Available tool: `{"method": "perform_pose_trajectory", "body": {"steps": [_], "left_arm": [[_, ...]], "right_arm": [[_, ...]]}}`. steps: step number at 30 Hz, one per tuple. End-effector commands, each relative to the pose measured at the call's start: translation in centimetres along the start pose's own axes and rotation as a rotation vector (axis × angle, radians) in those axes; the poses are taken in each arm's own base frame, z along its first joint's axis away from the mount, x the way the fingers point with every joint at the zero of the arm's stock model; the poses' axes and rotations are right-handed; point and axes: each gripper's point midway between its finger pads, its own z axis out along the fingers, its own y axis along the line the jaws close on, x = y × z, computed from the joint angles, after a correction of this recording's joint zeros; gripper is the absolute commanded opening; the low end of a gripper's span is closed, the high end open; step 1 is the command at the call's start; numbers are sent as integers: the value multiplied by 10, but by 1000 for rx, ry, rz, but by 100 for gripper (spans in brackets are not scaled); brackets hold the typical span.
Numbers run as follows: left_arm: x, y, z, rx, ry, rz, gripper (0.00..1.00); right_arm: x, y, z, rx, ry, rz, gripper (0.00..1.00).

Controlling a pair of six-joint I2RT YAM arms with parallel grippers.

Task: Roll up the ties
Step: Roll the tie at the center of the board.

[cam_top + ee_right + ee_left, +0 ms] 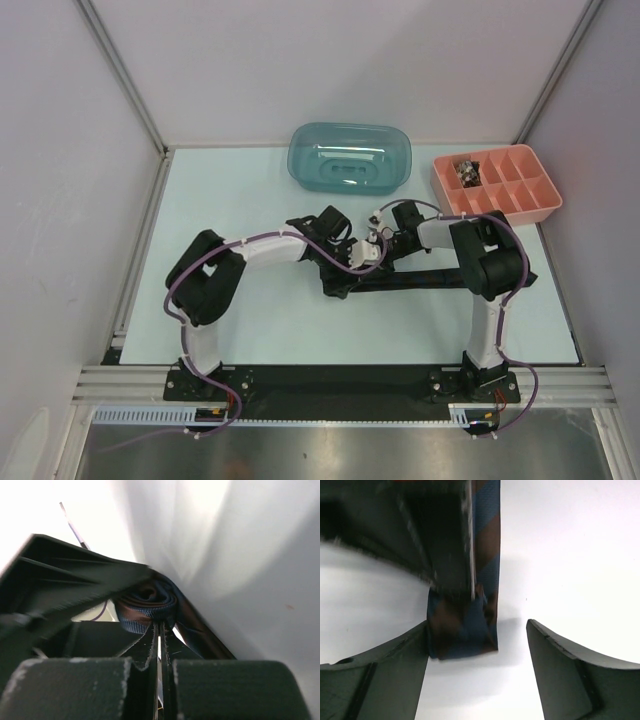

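Pinching with the clenched right end effector (159,630) the rolled-up end of the long narrow blue-and-brown striped fabric tie (487,540), stretched flat across the middle of the pale desk (250,200), that roll sitting between the spread fingers of the released left end effector (477,625).

Top view: bright, even overhead light; I read it sharp, with only faint shadows on the table (400,320).
Left wrist: background blown white; near edges blurred; tie (487,540) casts a soft shadow to the right.
Right wrist: glare upper left; foreground dark and soft.
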Motion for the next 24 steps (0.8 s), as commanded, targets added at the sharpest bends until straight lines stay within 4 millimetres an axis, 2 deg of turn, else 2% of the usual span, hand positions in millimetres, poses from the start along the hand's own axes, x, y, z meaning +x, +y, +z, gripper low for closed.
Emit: {"method": "perform_pose_trajectory", "body": {"steps": [1,7,14,18,21,24], "left_arm": [[-12,3,-26,-43,-71,-13,82],[-19,6,-22,-35,-106,-27,83],[-42,17,-7,-17,-168,-27,82],[-54,14,4,15,-195,-28,82],[-51,10,14,31,-178,-29,81],[-41,6,21,56,-135,-36,70]], "right_arm": [[-3,-48,-6,216,-47,-20,0],[0,-57,-14,243,-44,-12,0],[2,-68,-19,287,-39,-2,0],[3,-69,-19,291,-37,5,0],[3,-68,-19,279,-39,11,0],[0,-61,-18,248,-50,11,0]]}}
